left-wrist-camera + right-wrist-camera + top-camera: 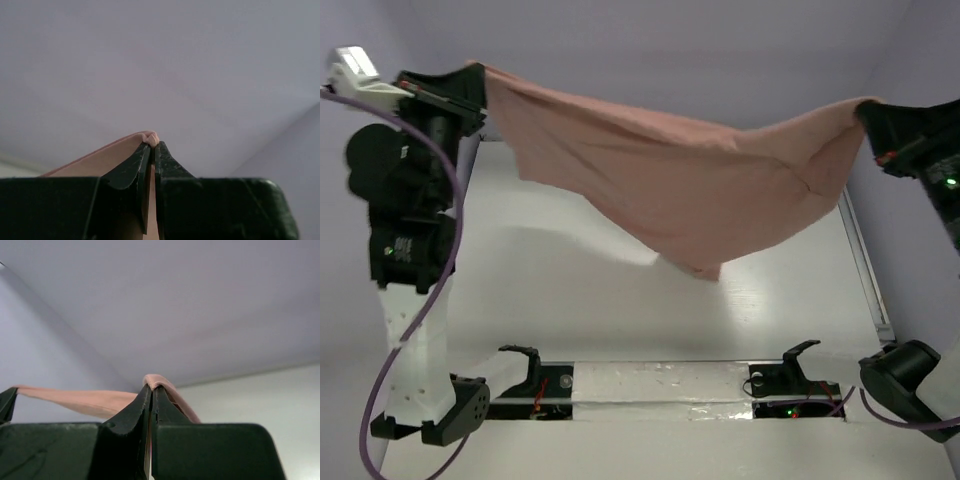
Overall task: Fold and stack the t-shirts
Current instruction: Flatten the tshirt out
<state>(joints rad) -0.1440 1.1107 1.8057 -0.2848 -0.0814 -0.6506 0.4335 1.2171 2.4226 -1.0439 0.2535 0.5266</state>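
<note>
Salmon cotton t-shirt (690, 170) sags between upper left and upper right | left gripper (475, 88) and right gripper (868, 112) each pinch a thin edge | we risk slippage if tension rises

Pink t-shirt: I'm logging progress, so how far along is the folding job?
Done: the salmon-pink t-shirt is off the table, spread in the air. In hand: the left gripper and right gripper each hold an edge, jaws shut on the fabric, the middle sagging. Left: no fold shows yet; it must be laid down, folded and stacked.
</note>
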